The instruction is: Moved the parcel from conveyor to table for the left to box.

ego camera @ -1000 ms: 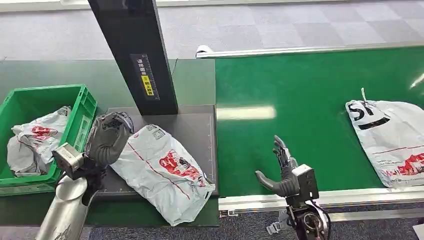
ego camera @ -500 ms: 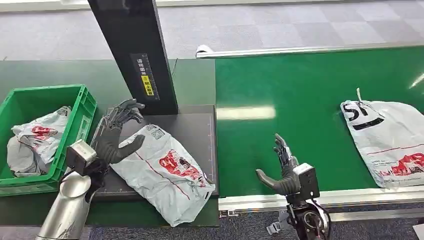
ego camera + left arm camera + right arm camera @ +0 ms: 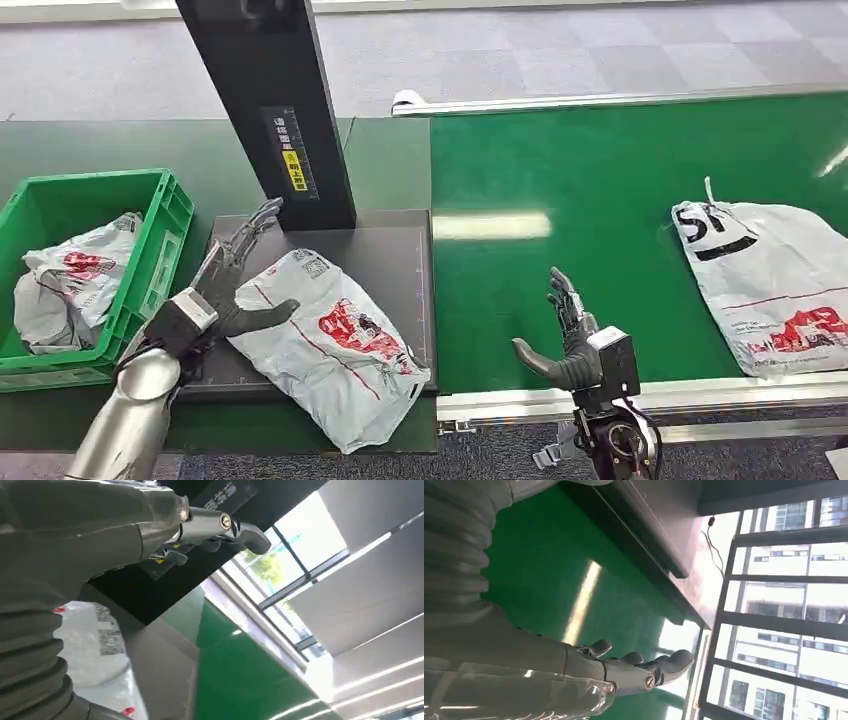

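A grey plastic parcel (image 3: 330, 345) with red print lies on the dark scale platform (image 3: 385, 250), its lower end hanging over the front edge. My left hand (image 3: 232, 278) hovers at the parcel's left end, fingers spread and pointing away, thumb over the bag's edge, holding nothing. In the left wrist view the parcel (image 3: 100, 640) lies below my left hand (image 3: 150, 540). Another grey parcel (image 3: 770, 275) rides on the green conveyor (image 3: 600, 200) at the right. My right hand (image 3: 562, 340) stands open above the belt's front edge, empty; the right wrist view shows my right hand (image 3: 589, 675) over green belt.
A green crate (image 3: 165, 235) at the left holds one more grey parcel (image 3: 70, 285). A black post (image 3: 275, 110) rises behind the platform. The conveyor's metal front rail (image 3: 700, 395) runs along the bottom right.
My left hand has gone from curled to spread open and dropped lower beside the parcel's left end. The parcel on the belt has drifted a little leftward. My right hand has stayed put.
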You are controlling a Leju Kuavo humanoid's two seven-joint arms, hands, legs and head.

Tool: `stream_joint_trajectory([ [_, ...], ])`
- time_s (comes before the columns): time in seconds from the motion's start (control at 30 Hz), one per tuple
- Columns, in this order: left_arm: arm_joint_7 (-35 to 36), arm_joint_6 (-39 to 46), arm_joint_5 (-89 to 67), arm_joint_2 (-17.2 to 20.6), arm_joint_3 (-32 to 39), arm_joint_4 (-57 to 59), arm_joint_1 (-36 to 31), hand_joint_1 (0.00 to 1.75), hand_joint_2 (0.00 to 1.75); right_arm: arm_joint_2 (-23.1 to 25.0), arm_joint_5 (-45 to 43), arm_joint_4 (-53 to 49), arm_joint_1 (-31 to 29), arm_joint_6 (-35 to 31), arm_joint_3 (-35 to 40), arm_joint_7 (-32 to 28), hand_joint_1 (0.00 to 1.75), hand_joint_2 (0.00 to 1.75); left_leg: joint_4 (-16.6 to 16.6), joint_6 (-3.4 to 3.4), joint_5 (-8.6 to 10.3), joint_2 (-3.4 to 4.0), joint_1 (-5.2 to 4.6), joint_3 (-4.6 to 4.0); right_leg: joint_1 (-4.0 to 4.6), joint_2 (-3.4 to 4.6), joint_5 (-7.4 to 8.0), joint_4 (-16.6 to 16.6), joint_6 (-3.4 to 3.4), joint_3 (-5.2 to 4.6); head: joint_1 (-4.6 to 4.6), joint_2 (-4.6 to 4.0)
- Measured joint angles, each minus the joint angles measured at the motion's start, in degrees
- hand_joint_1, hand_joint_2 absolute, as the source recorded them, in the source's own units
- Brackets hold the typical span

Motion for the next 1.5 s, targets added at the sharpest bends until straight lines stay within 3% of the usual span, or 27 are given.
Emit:
stream_joint_trajectory([
  [0.57, 2.7, -5.7, -6.3, 5.2, -3.1, 7.1, 0.8, 0.0, 1.75, -0.3, 0.1, 0.0, -0.3, 0.1, 0.0, 0.7, 0.0, 1.75, 0.0, 0.0, 0.0, 0.0, 0.0, -0.01, 0.0, 0.0, 0.0, 0.0, 0.0, -0.02, 0.0, 0.0],
  [1.23, 2.8, -6.4, -6.3, 5.5, -8.9, 15.9, 0.1, 0.0, 1.75, -0.6, -1.4, 0.0, -0.3, -0.2, 0.0, 1.0, 0.0, 1.75, 0.0, 0.0, 0.0, 0.0, 0.0, 0.0, 0.0, 0.0, 0.0, 0.0, 0.0, 0.0, 0.02, 0.0],
  [1.27, 2.5, -6.4, -6.3, 5.5, -9.4, 16.6, -0.4, 0.19, 1.75, -0.6, -1.4, 0.0, -0.3, -0.2, 0.0, 1.0, 0.0, 1.75, 0.0, 0.0, 0.0, -0.01, 0.0, 0.0, 0.0, 0.0, 0.0, 0.0, 0.0, 0.01, 0.02, 0.0],
  [1.3, 2.4, -6.5, -6.2, 5.5, -9.7, 17.2, -0.7, 1.69, 1.75, -0.6, -1.4, 0.0, -0.3, -0.3, 0.0, 1.0, 0.0, 1.75, 0.0, 0.0, 0.0, -0.01, 0.0, 0.0, 0.0, -0.01, 0.0, 0.0, 0.0, 0.01, 0.0, 0.0],
  [1.5, 1.0, -5.9, -5.2, 5.4, -11.5, 19.9, -2.1, 1.75, 1.75, -0.6, -1.4, 0.0, -0.2, -0.8, 0.0, 1.0, 0.0, 1.75, 0.0, 0.0, 0.0, -0.01, 0.0, 0.04, 0.0, 0.0, 0.0, 0.0, 0.0, 0.04, 0.0, 0.0],
])
